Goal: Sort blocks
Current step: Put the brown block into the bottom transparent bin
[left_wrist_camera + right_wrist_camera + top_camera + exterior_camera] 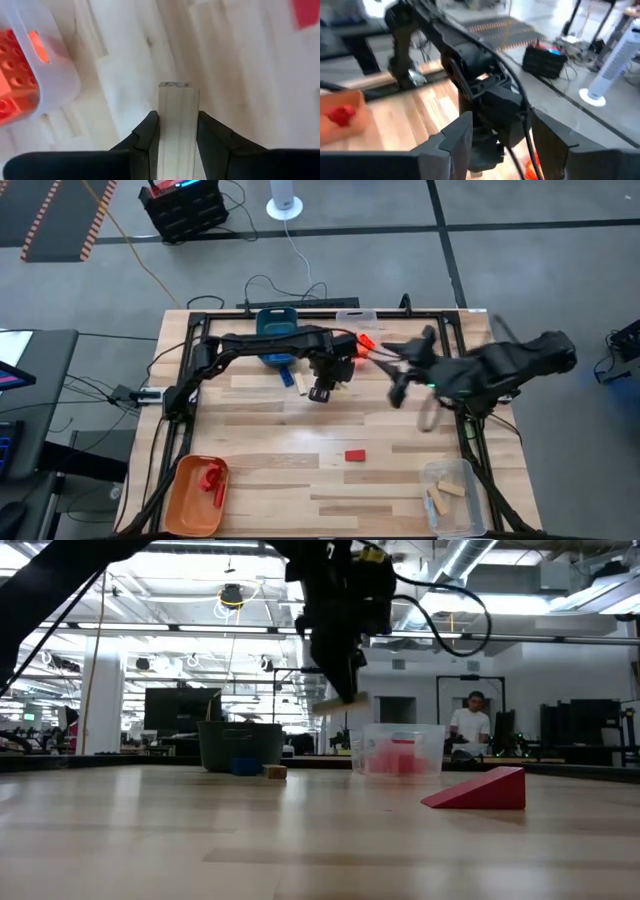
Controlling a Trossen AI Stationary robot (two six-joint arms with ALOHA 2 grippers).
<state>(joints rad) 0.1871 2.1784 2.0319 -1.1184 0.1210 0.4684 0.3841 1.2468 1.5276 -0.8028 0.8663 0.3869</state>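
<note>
A slim plain light-wood stick block [178, 125] is pinched between the jaws of the left gripper [175, 131], which hangs above the pale wooden desk [300, 450] near its middle, toward the far side; in the low view the stick [338, 703] shows raised well clear of the surface. Beside it on the desk lies another light wood block [301, 385], and a blue block [283, 372] sits just in front of the dark teal bin [275, 323] at the far edge. Nearer the front, well apart from the gripper, a red wedge-shaped block [354, 455] lies alone on the desk. A clear plastic bin [403, 748] at the far edge holds red-orange studded bricks [12, 80]. The right gripper [398, 392] hovers over the desk close to the left one, with nothing between its spread jaws; its wrist view looks straight at the left arm's dark wrist. At the front left corner an orange bin [190, 500] holds red blocks [213, 479], and at the front right corner a second clear bin [455, 498] holds light wood blocks [447, 489]. Beyond the desk, a person [469, 725] sits in the room behind.
</note>
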